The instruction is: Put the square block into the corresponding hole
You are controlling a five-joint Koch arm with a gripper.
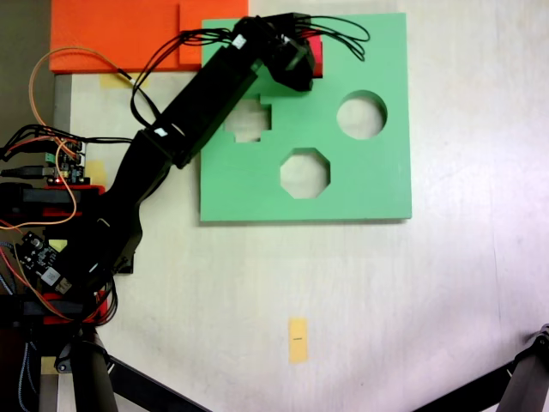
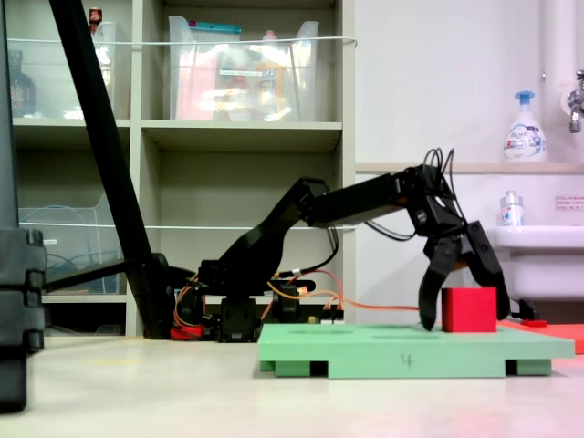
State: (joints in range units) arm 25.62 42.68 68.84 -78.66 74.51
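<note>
The square block (image 2: 469,309) sits at the square hole of the green board (image 2: 392,351), near its far end as the low fixed view shows it — a bright red cube, upright. From above only a sliver of red (image 1: 315,53) shows at the board's upper edge, the rest covered by the arm's wrist. The gripper (image 2: 464,315) hangs over it with its two dark fingers spread wide, one coming down on the left side of the block and the other behind its right side. The jaws are parted around the cube, not pressed against it, and the left fingertip stands just clear of the red face.

The corresponding hole is the one at the block, hard to make out: in the fixed view from above, the arm (image 1: 214,94) lies across the board's upper left part, and the partly hidden cutout (image 1: 249,122) there shows stepped edges. The round cutout (image 1: 361,115) and the octagonal cutout (image 1: 304,172) lie open further along the board (image 1: 377,184), both well apart from the block.

Off the board, an orange foam sheet (image 1: 120,34) lies by the upper left corner, and a small yellow-orange strip (image 1: 298,340) rests alone on the pale table (image 1: 446,300). Behind the arm — in the low view — stand shelves (image 2: 242,132) and a soap bottle (image 2: 524,130).
</note>
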